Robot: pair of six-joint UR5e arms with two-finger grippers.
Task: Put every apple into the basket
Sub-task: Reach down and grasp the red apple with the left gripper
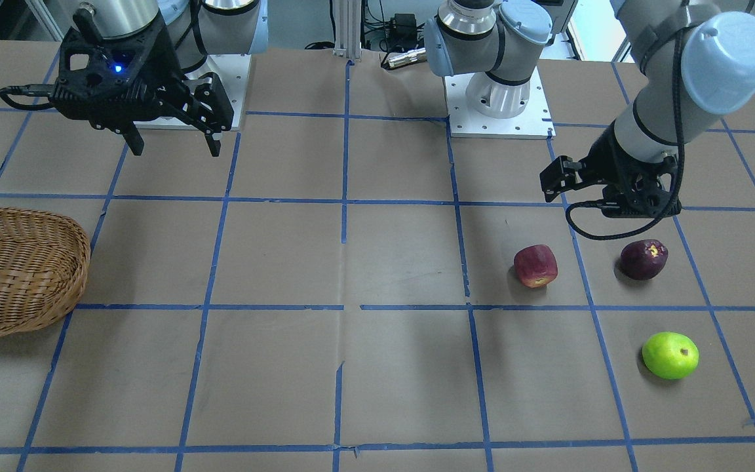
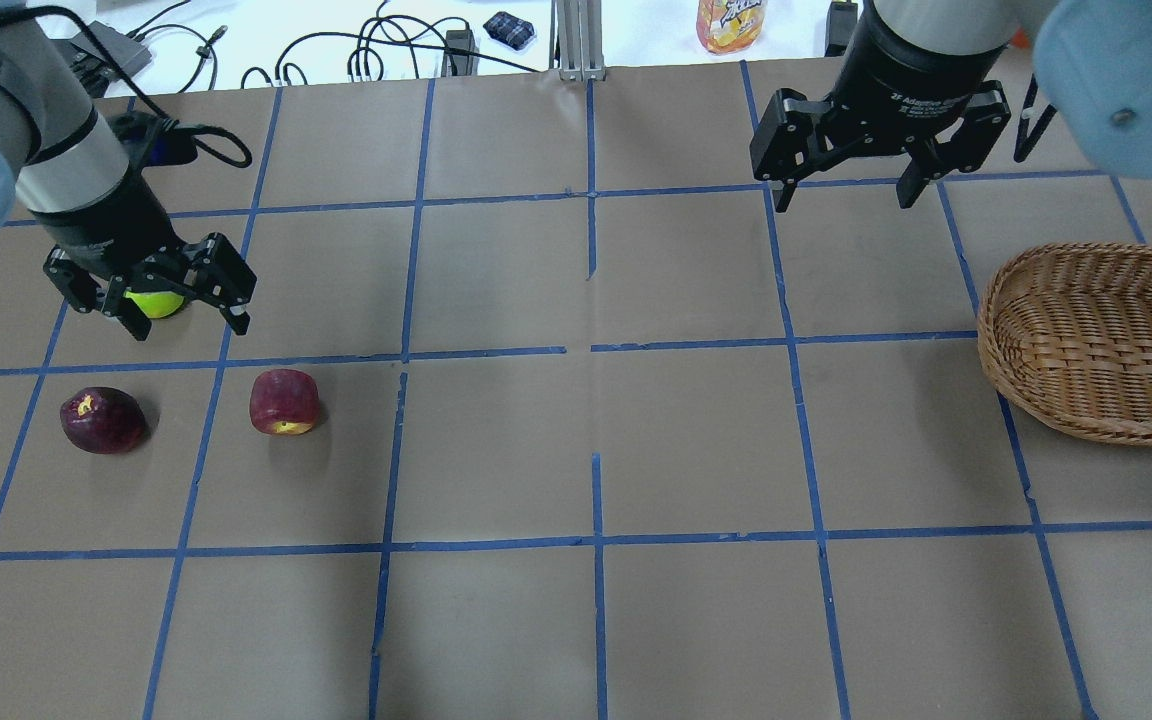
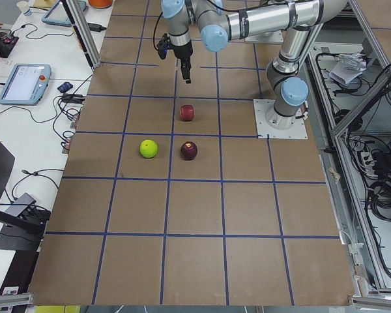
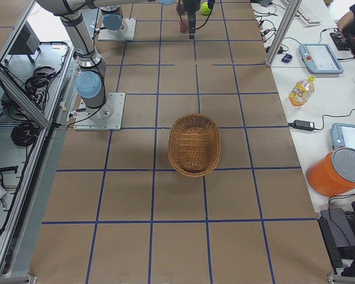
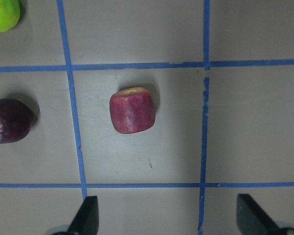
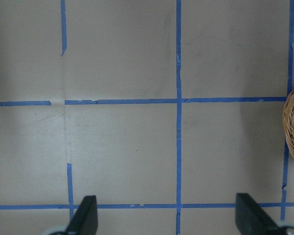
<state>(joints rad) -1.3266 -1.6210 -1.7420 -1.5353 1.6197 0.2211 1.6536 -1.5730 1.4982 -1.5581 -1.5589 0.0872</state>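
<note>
In the overhead view the left hand (image 2: 188,322) covers most of the green apple (image 2: 156,303), so only a lime sliver shows between its fingers. The basket (image 2: 1086,330) runs off that view's right edge, and off the left edge in the front-facing view. The left wrist view cuts the green apple at its top corner and the maroon apple (image 5: 7,121) at its left edge. The right wrist view catches only a curved strip of basket. From the right-end camera the green apple is a mere speck.

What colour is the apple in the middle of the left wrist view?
The apple is streaky red; clearest in the left wrist view.
</note>
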